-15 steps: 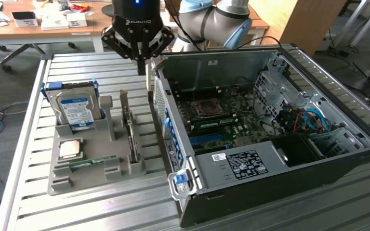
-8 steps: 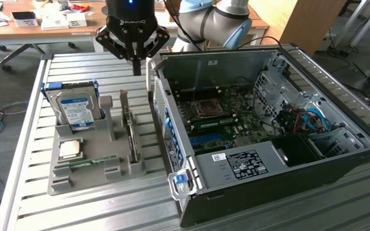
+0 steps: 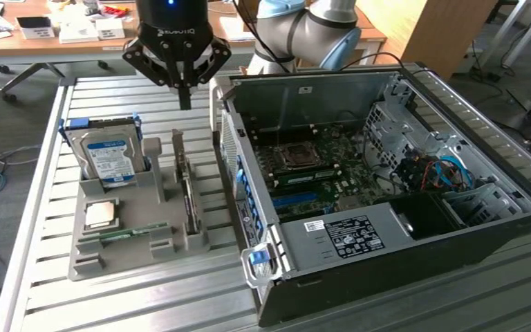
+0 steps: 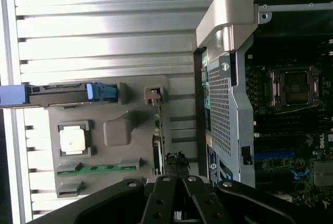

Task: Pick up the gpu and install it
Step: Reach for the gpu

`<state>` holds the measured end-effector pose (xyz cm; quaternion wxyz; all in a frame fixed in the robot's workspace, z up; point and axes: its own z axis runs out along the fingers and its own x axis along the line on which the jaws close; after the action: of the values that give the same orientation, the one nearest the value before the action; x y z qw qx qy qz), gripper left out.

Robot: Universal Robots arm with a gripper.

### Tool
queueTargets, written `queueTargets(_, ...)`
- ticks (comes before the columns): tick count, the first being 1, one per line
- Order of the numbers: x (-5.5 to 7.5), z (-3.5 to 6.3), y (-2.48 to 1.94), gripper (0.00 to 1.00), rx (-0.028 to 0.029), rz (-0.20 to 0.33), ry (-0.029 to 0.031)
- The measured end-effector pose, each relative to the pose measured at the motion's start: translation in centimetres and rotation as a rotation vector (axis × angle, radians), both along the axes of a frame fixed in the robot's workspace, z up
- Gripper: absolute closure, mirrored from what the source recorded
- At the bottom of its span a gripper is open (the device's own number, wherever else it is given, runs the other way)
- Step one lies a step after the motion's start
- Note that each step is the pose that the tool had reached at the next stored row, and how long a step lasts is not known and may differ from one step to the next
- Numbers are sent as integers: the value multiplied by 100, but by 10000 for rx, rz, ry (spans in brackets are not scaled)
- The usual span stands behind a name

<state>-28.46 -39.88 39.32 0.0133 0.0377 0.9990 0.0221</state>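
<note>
- While the gripper (image 3: 184, 102) hangs in the air over the far end of the grey holder (image 3: 90, 263), its fingers are pressed together with nothing between them, and it touches nothing.
- The gpu (image 3: 185, 181) stands on its long edge in the holder's slot closest to the computer case (image 3: 413, 263). It is untouched, and the gripper is above and just past its far end.
- In the wrist view the gpu (image 4: 157, 130) shows as a thin edge-on strip, and the closed tips of the gripper (image 4: 175, 168) are near one end of it but apart from it.
- A hard drive (image 3: 108, 155) with a blue label stands upright in the holder, to the exterior view's left of the gpu.
- A processor chip (image 3: 102, 214) lies flat in front of the drive, with a green RAM stick (image 3: 135, 231) standing on its long edge just beside it.
- The computer case lies open on the slatted metal table (image 3: 108, 304), to the exterior view's right of the holder, with its motherboard (image 3: 317, 176) exposed.
</note>
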Motion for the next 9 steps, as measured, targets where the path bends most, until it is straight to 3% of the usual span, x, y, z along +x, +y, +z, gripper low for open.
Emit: queueTargets(9,-79,0,0,89,0,1,0)
